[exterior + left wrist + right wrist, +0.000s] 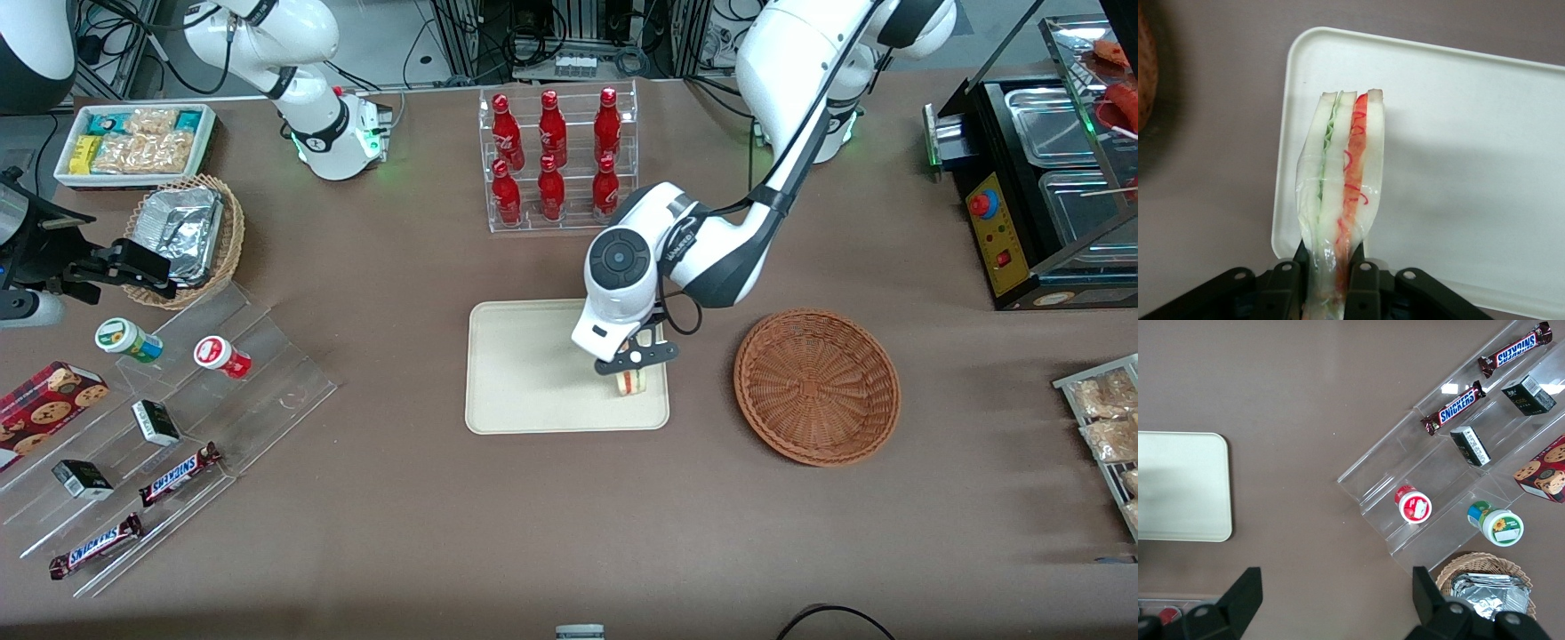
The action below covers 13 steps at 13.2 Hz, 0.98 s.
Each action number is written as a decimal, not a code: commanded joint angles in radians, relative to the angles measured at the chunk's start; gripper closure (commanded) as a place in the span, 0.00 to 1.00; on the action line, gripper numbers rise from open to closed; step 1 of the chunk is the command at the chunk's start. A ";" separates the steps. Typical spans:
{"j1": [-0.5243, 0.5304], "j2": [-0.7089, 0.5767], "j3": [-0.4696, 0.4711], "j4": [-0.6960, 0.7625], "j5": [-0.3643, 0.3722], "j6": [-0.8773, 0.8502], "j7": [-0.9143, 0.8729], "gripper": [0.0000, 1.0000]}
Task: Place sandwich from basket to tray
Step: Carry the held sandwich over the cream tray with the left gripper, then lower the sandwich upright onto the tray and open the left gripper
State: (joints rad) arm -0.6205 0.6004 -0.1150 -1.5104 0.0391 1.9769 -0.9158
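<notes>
A wide brown tabletop [400, 498] fills the room's working space, matte and cloth-like, with cables and rack legs crowding the floor at its 12 o'clock edge. Near the middle lies the tray [524, 373], cream and flat. The working arm bends down over the tray's corner nearest the basket [816, 386], and its hand [633, 369] is clamped on the sandwich [629, 382], which hangs over the tray; I cannot tell how high, or whether it touches the surface. From the wrist camera the black fingers [1361, 287] pinch the wedge [1341, 193] at its base, wrapped in clear film, green filling on one side, red on the other, with the tray [1471, 167] beneath it.

The basket sits at 3 o'clock from the tray, apart from it, holding nothing.

At 12 o'clock from the tray stands a clear rack of red bottles [556, 156]. Toward the parked arm's end of the tabletop: a white bin of snack packets [133, 142], a tan wicker basket with foil [188, 233], and stepped clear shelves [204, 418] carrying two small tubs, dark little boxes, Snickers bars [178, 474] and a cookie box [44, 404]. Toward the working arm's end stands a black food warmer [1040, 187] with steel pans, and nearer the front camera a rack of bagged snacks [1107, 418].
</notes>
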 commanded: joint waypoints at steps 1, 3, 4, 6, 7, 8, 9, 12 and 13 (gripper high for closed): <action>-0.039 0.030 0.012 0.030 0.010 0.029 0.015 0.91; -0.045 0.039 0.012 0.027 0.007 0.052 0.014 0.91; -0.053 0.042 0.012 0.027 0.005 0.053 0.014 0.91; -0.062 0.053 0.011 0.018 0.005 0.053 0.014 0.91; -0.070 0.067 0.011 0.019 0.004 0.054 0.014 0.91; -0.073 0.079 0.011 0.021 0.002 0.056 0.012 0.91; -0.083 0.085 0.011 0.021 0.001 0.063 0.012 0.91; -0.093 0.104 0.011 0.019 -0.001 0.086 0.009 0.91; -0.100 0.104 0.011 0.018 -0.002 0.085 0.009 0.91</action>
State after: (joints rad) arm -0.6979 0.6941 -0.1155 -1.5110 0.0389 2.0617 -0.9110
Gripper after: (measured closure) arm 0.850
